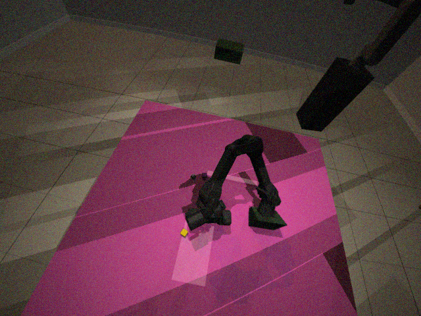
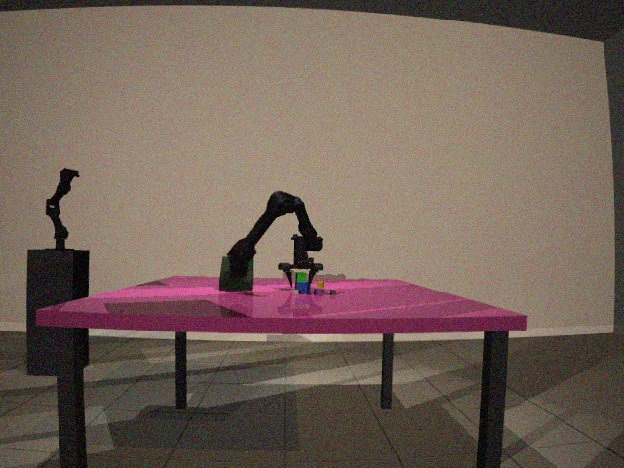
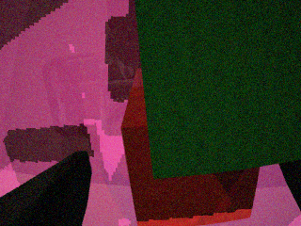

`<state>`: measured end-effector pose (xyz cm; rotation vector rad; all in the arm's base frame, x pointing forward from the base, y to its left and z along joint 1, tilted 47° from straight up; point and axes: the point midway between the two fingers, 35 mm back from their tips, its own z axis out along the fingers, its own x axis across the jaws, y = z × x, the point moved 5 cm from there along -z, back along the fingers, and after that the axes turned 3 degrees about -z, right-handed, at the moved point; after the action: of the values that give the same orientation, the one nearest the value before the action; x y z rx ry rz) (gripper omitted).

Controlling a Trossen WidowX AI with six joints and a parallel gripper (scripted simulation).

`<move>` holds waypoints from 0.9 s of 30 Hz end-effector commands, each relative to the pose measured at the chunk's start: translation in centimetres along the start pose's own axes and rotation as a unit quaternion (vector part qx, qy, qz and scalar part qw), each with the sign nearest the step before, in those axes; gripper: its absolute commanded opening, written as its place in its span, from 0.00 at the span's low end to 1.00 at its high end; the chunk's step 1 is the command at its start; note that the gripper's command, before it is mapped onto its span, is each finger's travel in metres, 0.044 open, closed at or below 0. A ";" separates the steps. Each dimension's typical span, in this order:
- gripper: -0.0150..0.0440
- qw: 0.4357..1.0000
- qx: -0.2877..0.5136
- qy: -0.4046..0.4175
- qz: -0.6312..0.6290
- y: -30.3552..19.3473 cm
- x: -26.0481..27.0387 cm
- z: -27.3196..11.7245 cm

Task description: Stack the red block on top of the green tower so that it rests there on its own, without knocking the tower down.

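Note:
The green tower (image 2: 301, 277) (image 3: 221, 85) stands upright, its green surface filling the upper right of the wrist view. In the exterior view only its upper part shows above a blue block. The red block (image 3: 188, 198) is partly hidden behind the green tower in the wrist view and does not show in the top and exterior views. My gripper (image 2: 300, 285) (image 3: 186, 154) points down and is open, with one finger on each side of the red block in the wrist view. I see no finger touching it. In the top view the arm hides the fingers and both task objects.
The blue block (image 2: 303, 289) is in front of or under the green part; I cannot tell which. A yellow block (image 1: 183, 232) (image 2: 320, 284) is beside the gripper, above a purple block (image 2: 318, 292) in the exterior view. A small dark block (image 2: 332, 292) is farther right on the pink table (image 1: 135, 265).

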<state>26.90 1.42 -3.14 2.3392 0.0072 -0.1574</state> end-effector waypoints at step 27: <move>0.25 1.000 -0.002 0.001 -0.002 -0.1 0.0 -5.9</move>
<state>27.37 4.64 -0.22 2.3286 0.0221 -0.1611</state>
